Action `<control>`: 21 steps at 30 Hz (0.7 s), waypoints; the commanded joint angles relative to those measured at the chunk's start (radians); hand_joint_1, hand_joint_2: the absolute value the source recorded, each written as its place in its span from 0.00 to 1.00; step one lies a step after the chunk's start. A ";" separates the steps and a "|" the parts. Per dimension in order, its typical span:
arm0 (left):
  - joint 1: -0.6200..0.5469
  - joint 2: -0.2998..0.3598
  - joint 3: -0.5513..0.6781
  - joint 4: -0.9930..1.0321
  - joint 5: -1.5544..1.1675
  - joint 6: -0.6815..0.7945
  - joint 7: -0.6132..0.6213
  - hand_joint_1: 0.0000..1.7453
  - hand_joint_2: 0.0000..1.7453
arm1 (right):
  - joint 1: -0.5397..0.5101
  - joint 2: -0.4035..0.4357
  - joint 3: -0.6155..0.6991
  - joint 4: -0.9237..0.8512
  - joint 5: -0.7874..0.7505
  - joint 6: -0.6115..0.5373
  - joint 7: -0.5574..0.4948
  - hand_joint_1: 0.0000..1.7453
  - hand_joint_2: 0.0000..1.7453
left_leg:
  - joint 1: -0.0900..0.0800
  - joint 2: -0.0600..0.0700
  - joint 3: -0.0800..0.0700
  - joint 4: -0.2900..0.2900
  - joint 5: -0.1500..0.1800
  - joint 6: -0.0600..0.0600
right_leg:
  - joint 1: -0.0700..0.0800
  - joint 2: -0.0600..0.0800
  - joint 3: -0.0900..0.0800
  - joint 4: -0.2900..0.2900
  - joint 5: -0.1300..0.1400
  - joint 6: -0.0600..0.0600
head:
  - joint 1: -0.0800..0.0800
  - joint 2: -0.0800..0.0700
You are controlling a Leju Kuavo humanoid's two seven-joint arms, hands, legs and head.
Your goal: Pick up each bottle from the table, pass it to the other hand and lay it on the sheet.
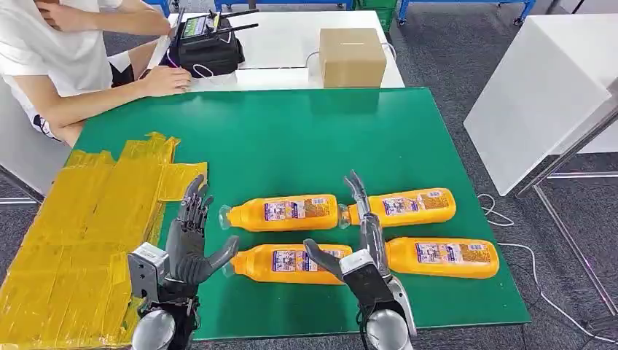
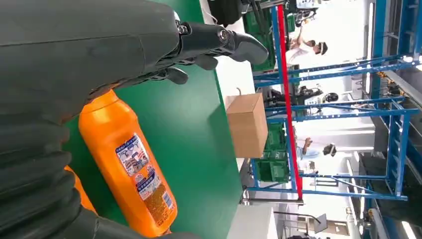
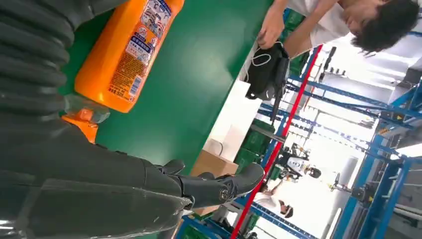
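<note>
Several orange bottles lie on their sides on the green table point(image 1: 291, 138): a far-left bottle point(image 1: 280, 212), a far-right bottle point(image 1: 402, 206), a near-left bottle point(image 1: 288, 263) and a near-right bottle point(image 1: 442, 257). My left hand point(image 1: 188, 240) hovers open just left of the left pair's caps, holding nothing. My right hand point(image 1: 358, 251) is open between the left and right pairs, fingers stretched forward. The yellow sheet point(image 1: 80, 226) covers the table's left side. One orange bottle point(image 2: 130, 167) lies to the right of my left hand point(image 2: 149, 45), another bottle point(image 3: 124, 55) beside my right hand point(image 3: 164, 194).
A cardboard box point(image 1: 351, 57) and a black bag with a device point(image 1: 208, 45) stand on the white table behind. A seated person's hand point(image 1: 166, 80) rests near the green table's far-left corner. A white table point(image 1: 539, 95) stands to the right.
</note>
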 commanded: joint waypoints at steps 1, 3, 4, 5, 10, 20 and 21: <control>-0.024 -0.009 -0.041 0.100 -0.221 0.170 -0.157 0.00 1.00 | 0.075 0.012 -0.046 -0.033 -0.106 -0.109 -0.196 0.00 1.00 | 0.000 0.000 0.003 -0.001 -0.001 0.000 | 0.000 -0.001 0.003 -0.001 -0.001 -0.001 | 0.000 0.000; -0.031 -0.019 -0.045 0.125 -0.228 0.182 -0.173 0.00 1.00 | 0.091 0.005 -0.040 -0.045 -0.104 -0.114 -0.203 0.00 1.00 | 0.000 0.000 0.004 -0.001 -0.001 0.000 | 0.000 -0.002 0.003 -0.001 -0.001 -0.001 | 0.000 0.000; -0.031 -0.019 -0.045 0.125 -0.228 0.182 -0.173 0.03 1.00 | 0.091 0.005 -0.040 -0.045 -0.104 -0.114 -0.203 0.00 1.00 | 0.000 0.000 0.003 -0.001 0.000 0.000 | 0.000 -0.001 0.003 -0.001 -0.001 -0.001 | 0.000 0.000; -0.031 -0.019 -0.045 0.125 -0.228 0.182 -0.173 0.90 1.00 | 0.091 0.005 -0.040 -0.045 -0.104 -0.114 -0.203 0.85 1.00 | 0.000 0.000 0.002 -0.001 0.000 0.000 | 0.000 -0.001 0.002 -0.001 -0.001 0.000 | 0.000 0.000; -0.039 -0.028 -0.047 0.147 -0.227 0.193 -0.191 1.00 1.00 | 0.104 0.000 -0.036 -0.053 -0.103 -0.117 -0.206 1.00 1.00 | 0.000 0.000 0.002 -0.001 0.000 0.000 | 0.000 -0.001 0.002 -0.001 0.000 0.000 | 0.000 0.000; -0.051 -0.038 -0.053 0.179 -0.221 0.205 -0.208 1.00 1.00 | 0.125 -0.005 -0.031 -0.067 -0.102 -0.124 -0.210 1.00 1.00 | 0.000 0.000 0.002 -0.001 0.000 0.000 | 0.000 -0.001 0.002 -0.001 0.000 0.000 | 0.000 0.000; -0.051 -0.038 -0.053 0.179 -0.221 0.205 -0.208 1.00 1.00 | 0.125 -0.005 -0.031 -0.067 -0.102 -0.124 -0.210 1.00 1.00 | -0.001 0.000 0.004 -0.001 -0.001 0.000 | 0.000 -0.001 0.003 -0.001 -0.001 -0.001 | 0.000 0.000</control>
